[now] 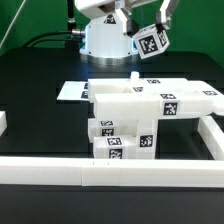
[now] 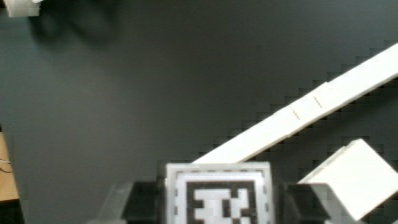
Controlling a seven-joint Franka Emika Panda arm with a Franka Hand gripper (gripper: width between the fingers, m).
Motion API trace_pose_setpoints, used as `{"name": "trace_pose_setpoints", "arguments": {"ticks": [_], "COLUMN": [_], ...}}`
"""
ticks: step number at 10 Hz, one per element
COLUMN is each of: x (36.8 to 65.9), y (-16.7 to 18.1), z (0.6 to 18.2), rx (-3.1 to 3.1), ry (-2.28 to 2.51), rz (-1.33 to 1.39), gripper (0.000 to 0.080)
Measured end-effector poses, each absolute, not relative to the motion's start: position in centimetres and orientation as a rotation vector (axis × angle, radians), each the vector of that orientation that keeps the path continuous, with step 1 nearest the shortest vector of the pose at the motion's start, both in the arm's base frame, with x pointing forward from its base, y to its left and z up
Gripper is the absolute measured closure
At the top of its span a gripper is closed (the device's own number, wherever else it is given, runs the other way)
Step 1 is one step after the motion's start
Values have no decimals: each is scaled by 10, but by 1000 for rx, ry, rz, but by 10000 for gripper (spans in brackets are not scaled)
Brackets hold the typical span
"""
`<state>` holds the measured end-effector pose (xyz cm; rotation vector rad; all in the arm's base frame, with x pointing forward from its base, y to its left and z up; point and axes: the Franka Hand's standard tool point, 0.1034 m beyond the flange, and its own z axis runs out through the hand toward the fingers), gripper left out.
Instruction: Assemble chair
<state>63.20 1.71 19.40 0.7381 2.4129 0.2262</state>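
So right now we've got the gripper (image 1: 150, 31) hanging up high near the robot base (image 1: 105, 38), jaws pinched narrowly on a small tagged block (image 2: 217, 193). The wrist view shows it wedged between the dark fingers (image 2: 139, 201), tag facing the camera. The rest of the chair (image 1: 150, 115) sits half-built on the black table (image 1: 40, 125), inside the white border rails (image 1: 100, 172). It's well below the jaws and closer to the exterior camera. Its top slab (image 1: 160, 95) runs long across the exterior view, left to right. We reckon the next move is down and forward toward that stack. We can't tell yet which spot on it the block goes into.
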Motion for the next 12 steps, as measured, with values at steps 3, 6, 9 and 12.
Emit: {"name": "trace_pose_setpoints", "arguments": {"ticks": [3, 6, 9, 12], "x": [624, 620, 615, 615], "y": [13, 10, 10, 10], "z": [183, 162, 147, 146], "rx": [723, 643, 653, 653], "ry": [2423, 2444, 2467, 2468], "rz": [269, 330, 331, 331], "gripper": [518, 518, 518, 518]}}
